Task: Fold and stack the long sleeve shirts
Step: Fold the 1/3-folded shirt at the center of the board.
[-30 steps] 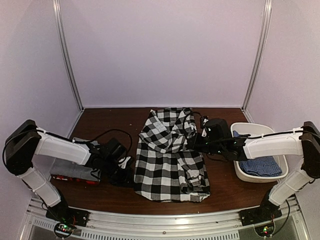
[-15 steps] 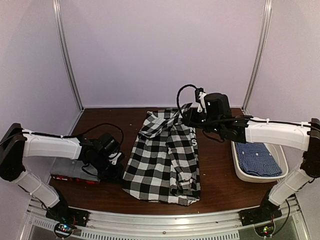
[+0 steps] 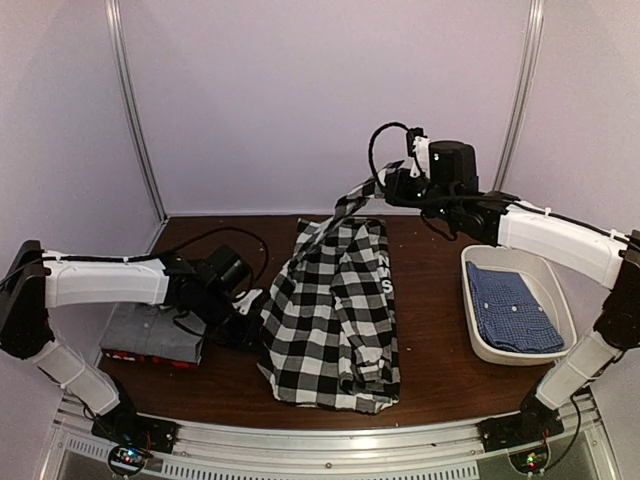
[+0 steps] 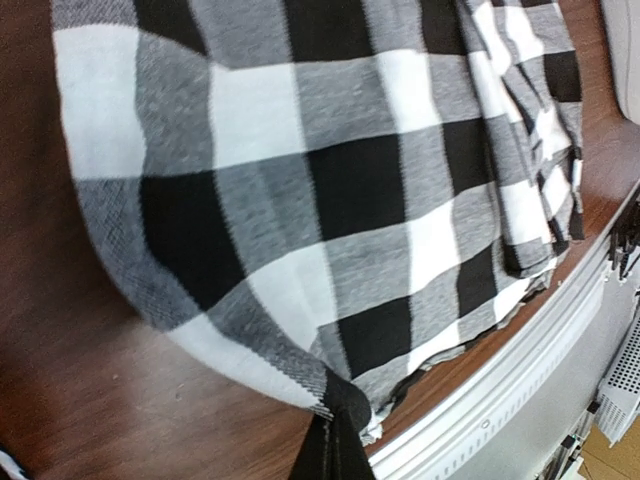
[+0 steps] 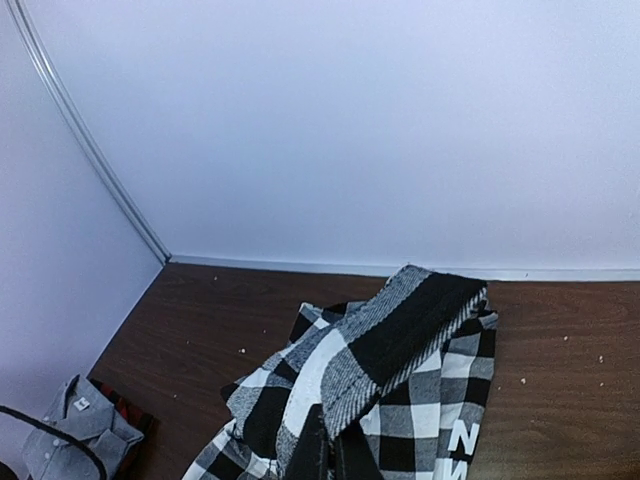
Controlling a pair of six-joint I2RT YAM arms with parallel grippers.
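Observation:
The large black-and-white check shirt [image 3: 335, 310] lies on the brown table, one sleeve pulled up off the wood. My right gripper [image 3: 388, 186] hangs high above the back of the table, shut on the end of that sleeve. My left gripper [image 3: 255, 318] sits low at the shirt's left edge, shut on a pinch of the checked cloth [image 4: 330, 300]. A folded plain grey shirt [image 3: 155, 333] rests on a red-black one [image 3: 150, 357] at the left. The blue fine-checked shirt [image 3: 510, 310] lies in the tub.
A white oval plastic tub [image 3: 480, 340] stands at the right of the table. The metal rail [image 3: 330, 435] runs along the near edge, close to the shirt's hem. White walls enclose the back and both sides.
My right gripper has risen and moved back, lifting the check shirt's sleeve off the table. My left gripper has lifted the shirt's left edge slightly.

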